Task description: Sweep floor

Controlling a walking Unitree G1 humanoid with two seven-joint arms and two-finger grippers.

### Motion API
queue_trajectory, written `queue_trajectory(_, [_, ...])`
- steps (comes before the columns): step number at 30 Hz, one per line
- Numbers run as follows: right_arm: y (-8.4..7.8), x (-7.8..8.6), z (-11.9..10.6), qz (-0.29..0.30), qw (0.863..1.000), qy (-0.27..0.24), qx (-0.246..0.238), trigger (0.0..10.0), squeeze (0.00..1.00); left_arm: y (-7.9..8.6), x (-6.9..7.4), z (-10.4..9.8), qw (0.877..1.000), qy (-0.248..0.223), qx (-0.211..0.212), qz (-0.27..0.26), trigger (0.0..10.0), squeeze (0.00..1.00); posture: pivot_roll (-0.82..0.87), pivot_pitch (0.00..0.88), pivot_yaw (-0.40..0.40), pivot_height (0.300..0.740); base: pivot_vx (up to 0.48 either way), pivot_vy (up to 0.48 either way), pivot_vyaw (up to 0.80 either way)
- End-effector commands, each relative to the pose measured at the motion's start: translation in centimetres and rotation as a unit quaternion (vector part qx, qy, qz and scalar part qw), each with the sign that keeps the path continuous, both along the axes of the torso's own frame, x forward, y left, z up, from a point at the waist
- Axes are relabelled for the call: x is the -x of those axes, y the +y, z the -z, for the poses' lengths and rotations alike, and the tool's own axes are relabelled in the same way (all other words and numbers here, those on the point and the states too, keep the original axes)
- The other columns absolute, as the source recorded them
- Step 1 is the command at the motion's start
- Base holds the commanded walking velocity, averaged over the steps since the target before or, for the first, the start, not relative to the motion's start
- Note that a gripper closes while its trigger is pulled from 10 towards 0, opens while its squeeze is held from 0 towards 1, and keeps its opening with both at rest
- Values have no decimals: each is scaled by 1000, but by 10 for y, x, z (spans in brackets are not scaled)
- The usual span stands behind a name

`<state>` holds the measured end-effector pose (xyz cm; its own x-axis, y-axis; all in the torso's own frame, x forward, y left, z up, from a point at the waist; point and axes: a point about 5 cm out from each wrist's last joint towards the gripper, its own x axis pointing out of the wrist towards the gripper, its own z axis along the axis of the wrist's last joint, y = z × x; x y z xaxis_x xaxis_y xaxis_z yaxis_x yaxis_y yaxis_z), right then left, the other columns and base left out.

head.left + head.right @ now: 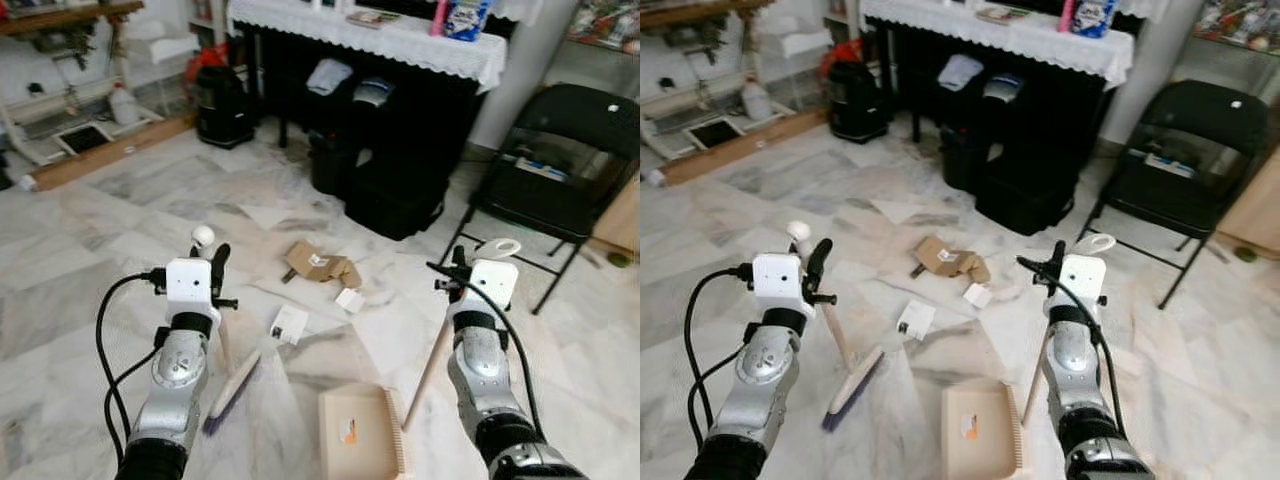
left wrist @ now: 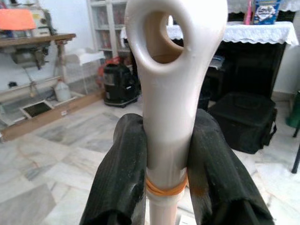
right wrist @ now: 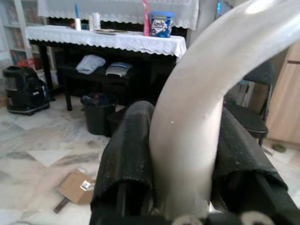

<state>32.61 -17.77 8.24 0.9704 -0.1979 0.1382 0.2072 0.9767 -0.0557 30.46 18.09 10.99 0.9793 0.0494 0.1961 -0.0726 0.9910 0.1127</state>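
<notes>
I have my left pincer (image 2: 166,187) clenched on the broom (image 1: 845,375) just below the loop at the top of its handle; its two black fingers (image 2: 119,183) press the cream shaft from both sides. The broom slants down to the marble floor (image 1: 90,290), its brush head resting between my two arms. My right pincer (image 3: 180,173) is clamped on the top of the dustpan handle (image 1: 432,360), which leans down to the tan dustpan (image 1: 362,432) lying flat on the floor by my right arm, just beside the brush head. Ahead of both tools I see scraps on the floor: a crumpled cardboard piece (image 1: 320,266), a small white card (image 1: 349,299) close to it, and another paper (image 1: 289,323) nearer the broom. Farther back stand a black folding chair (image 1: 560,170) on my right and a cloth-covered surface (image 1: 400,45) with dark bags (image 1: 395,190) beneath it.
</notes>
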Motion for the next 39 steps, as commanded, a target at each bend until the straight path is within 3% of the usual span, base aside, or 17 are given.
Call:
queue_trajectory(1, [-3, -4, -13, 4, 1000, -29, 3, 10000, 0, -4, -3, -12, 1000, -28, -9, 9, 10000, 0, 83, 0, -22, 740, 0, 304, 0])
queue_trajectory(39, [-3, -4, -12, 4, 999, -30, -10, 10000, 0, -4, -3, -13, 999, -32, -6, 6, 10000, 0, 83, 0, -23, 740, 0, 304, -54])
